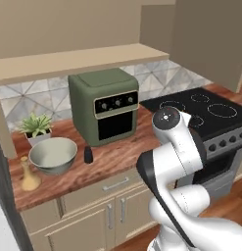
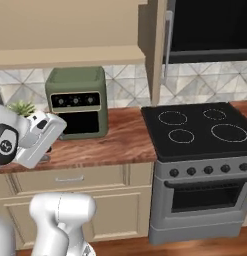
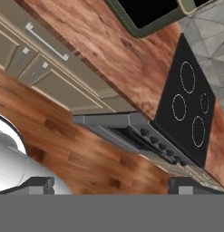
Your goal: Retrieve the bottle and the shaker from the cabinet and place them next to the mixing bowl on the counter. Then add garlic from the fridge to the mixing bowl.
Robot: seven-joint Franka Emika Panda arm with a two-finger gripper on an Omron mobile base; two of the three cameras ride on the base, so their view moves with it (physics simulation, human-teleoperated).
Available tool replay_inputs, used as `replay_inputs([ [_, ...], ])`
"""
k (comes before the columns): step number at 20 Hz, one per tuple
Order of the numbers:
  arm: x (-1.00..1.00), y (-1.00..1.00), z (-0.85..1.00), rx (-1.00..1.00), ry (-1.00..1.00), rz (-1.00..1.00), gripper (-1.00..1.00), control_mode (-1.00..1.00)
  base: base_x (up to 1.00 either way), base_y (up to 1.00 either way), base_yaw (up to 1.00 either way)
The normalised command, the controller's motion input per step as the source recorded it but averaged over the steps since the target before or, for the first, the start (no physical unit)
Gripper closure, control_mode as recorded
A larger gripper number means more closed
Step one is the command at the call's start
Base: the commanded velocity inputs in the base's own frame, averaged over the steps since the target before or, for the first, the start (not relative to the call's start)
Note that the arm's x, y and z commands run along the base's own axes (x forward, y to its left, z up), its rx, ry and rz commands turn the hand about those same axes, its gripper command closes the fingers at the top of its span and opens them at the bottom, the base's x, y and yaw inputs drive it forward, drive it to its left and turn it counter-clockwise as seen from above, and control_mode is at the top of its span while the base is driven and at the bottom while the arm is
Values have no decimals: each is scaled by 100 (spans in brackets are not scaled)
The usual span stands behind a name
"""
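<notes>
A grey-green mixing bowl (image 1: 53,154) sits on the wooden counter (image 1: 117,152) at the left. A tan bottle (image 1: 29,175) stands just left of and in front of the bowl. A small dark shaker (image 1: 88,155) stands to the bowl's right, by the green oven. My gripper (image 3: 112,185) is open with nothing between its fingertips (image 3: 38,185). It hangs in front of the counter, looking down at the wooden floor and the stove front. The arm's elbow (image 1: 167,120) is raised before the counter. The garlic is out of view.
A green countertop oven (image 1: 104,105) stands behind the shaker, and a potted plant (image 1: 36,128) behind the bowl. A black stove (image 2: 200,127) sits to the right. Upper cabinets (image 1: 78,59) hang over the counter. Drawers and doors (image 2: 70,178) lie below it.
</notes>
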Motion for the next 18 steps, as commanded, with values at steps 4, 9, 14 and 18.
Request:
replay_inputs([
  [4,0,0,0,0,0,0,-100,100,-12,-10,-38],
  [9,0,0,0,0,0,0,-100,100,-10,-14,-39],
  [14,0,0,0,0,0,0,-100,100,-12,-26,-37],
  [18,0,0,0,0,0,0,-100,100,-11,-36,-28],
])
